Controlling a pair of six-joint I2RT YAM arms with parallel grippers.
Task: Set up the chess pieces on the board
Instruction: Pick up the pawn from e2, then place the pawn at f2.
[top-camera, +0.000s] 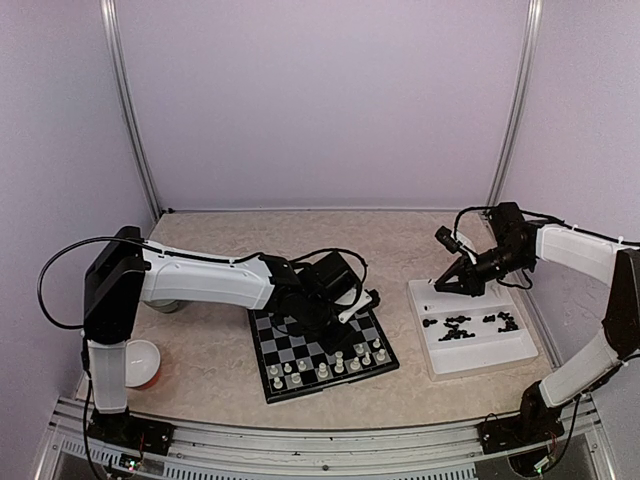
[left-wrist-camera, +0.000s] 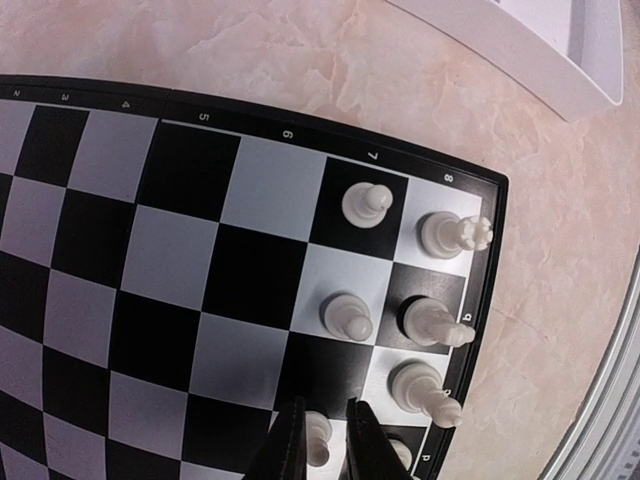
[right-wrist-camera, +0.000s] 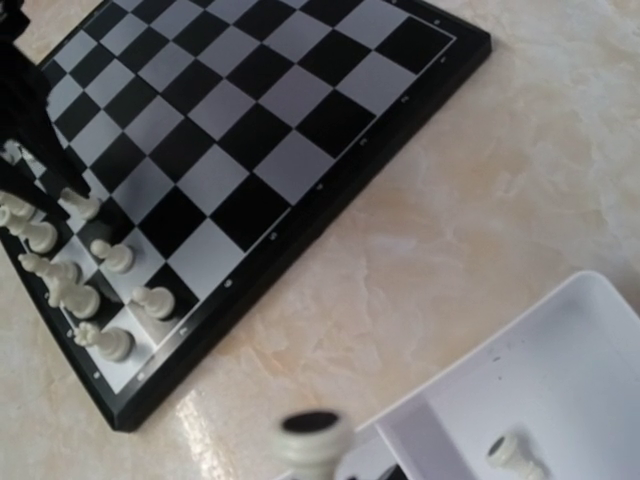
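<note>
Left wrist view: left gripper (left-wrist-camera: 326, 412) narrowly brackets a white pawn (left-wrist-camera: 318, 438), apparently seating it on the board (left-wrist-camera: 180, 260), contact unclear; next, close the fingers on the pawn.

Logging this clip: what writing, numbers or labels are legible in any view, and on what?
"5", "6", "7", "8": white numerals along the thin black rim of the flat black-and-grey chessboard, left wrist view.
"2", "3", "4": fainter, further left on that rim.
Small letters down the rim's right side: too small to read.
Other two views: nothing legible.
</note>
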